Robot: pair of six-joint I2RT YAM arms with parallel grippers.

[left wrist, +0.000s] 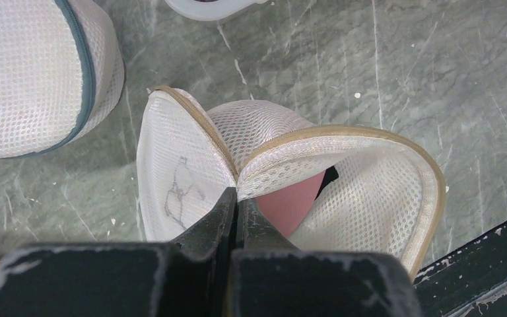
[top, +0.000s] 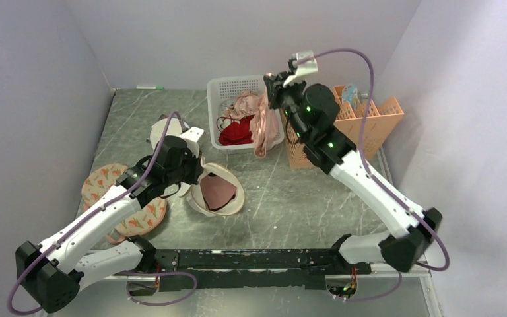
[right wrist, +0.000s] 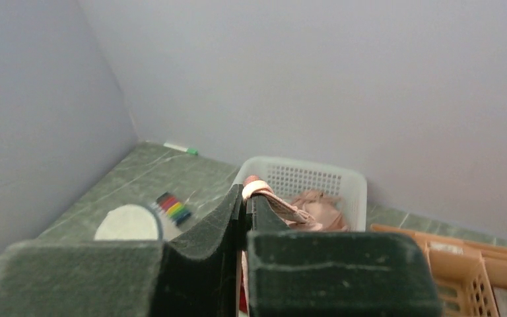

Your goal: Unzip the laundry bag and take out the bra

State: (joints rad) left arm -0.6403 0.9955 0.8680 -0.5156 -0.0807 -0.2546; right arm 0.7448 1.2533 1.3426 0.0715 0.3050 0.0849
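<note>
Right pincer is pressed together on a strap of the pink bra, which hangs below it, free in the air in front of the white basket. Left pincer pinches the rim of the laundry bag, which lies open just ahead of it with something pink inside. To finish cleanly, I judge the bra should be carried further over the basket before letting go, or it may fall outside.

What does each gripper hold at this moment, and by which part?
The left gripper pinches the laundry bag by its open beige rim. The right gripper holds a pink garment by a strap.
</note>
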